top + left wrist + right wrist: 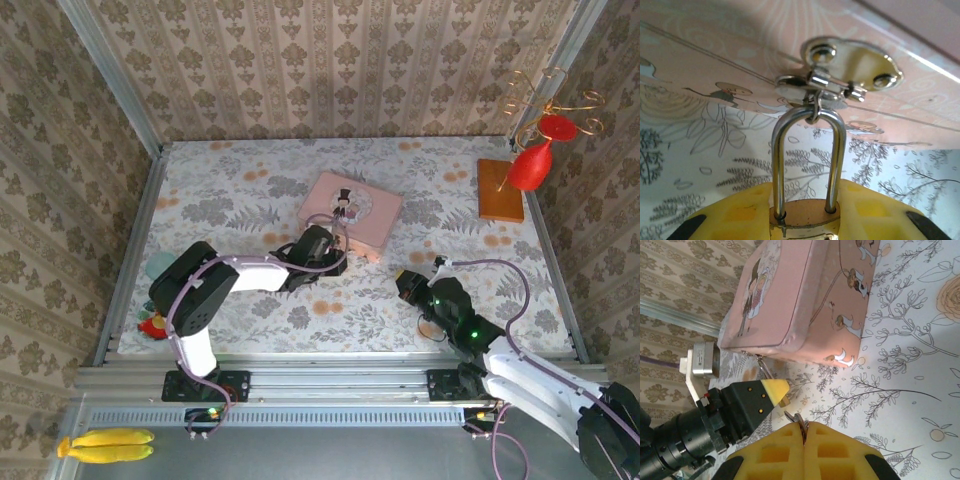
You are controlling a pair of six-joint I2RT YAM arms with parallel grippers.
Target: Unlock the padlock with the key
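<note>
1. Padlock: brass body, dull gold; shackle of polished steel.
2. Tin: pink printed metal, smooth satin sheen.
3. Hasp: mirror-bright chrome.
4. Key: bare silvery metal.
5. Table cover: matt floral print.

Pink tin at centre of floral table; wooden block with red ornament upper right; bananas lower left.

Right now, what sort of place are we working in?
Probably a mock-up test booth, not a real room: wallpapered panels on bare metal posts, a flower-print tabletop, and a metal rail at the near edge.
</note>
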